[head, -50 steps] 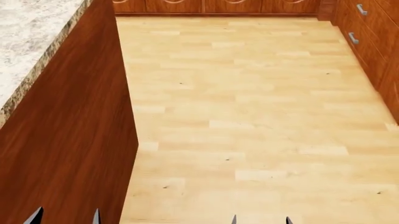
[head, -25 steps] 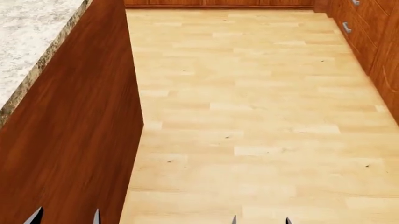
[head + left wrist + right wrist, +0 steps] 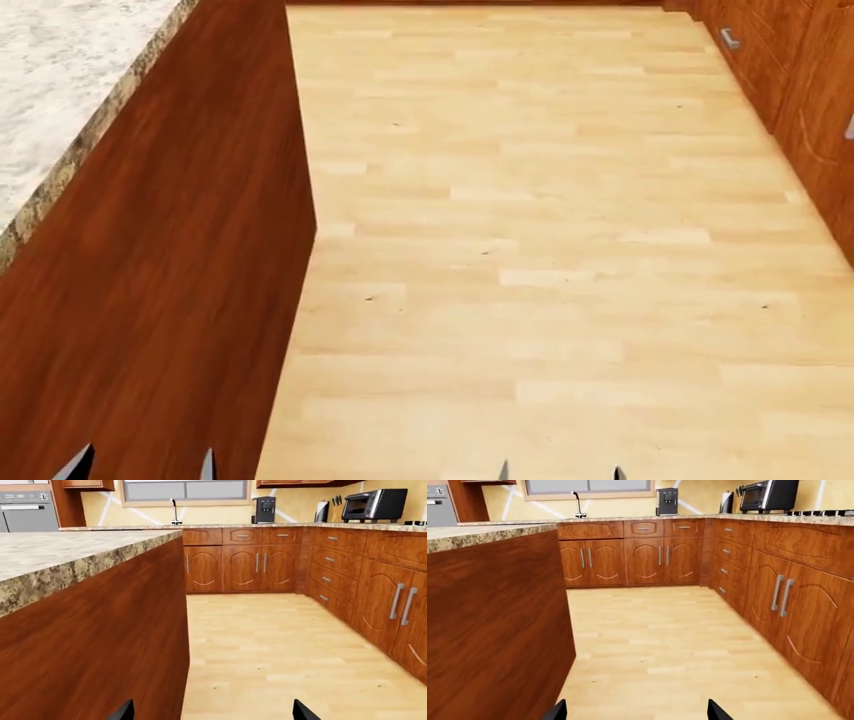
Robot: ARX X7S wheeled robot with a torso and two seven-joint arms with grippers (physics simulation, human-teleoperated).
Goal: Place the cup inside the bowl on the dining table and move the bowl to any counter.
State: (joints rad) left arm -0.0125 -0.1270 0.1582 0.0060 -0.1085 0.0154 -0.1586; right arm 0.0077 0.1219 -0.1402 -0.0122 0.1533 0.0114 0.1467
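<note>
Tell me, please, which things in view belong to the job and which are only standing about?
For the job: the counter, left pincer, right pincer, both open; cup and bowl are not in view.
Only standing about: coffee machine, toaster oven, faucet, wall oven.

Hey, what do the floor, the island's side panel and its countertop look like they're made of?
Floor: pale wood planks, apparently satin laminate or hardwood, with staggered board seams and small knots. Island side panel: reddish-brown wood or veneer, streaked grain, slight sheen. Countertop: speckled beige-grey stone, granite-like, with a browner mottled edge.
</note>
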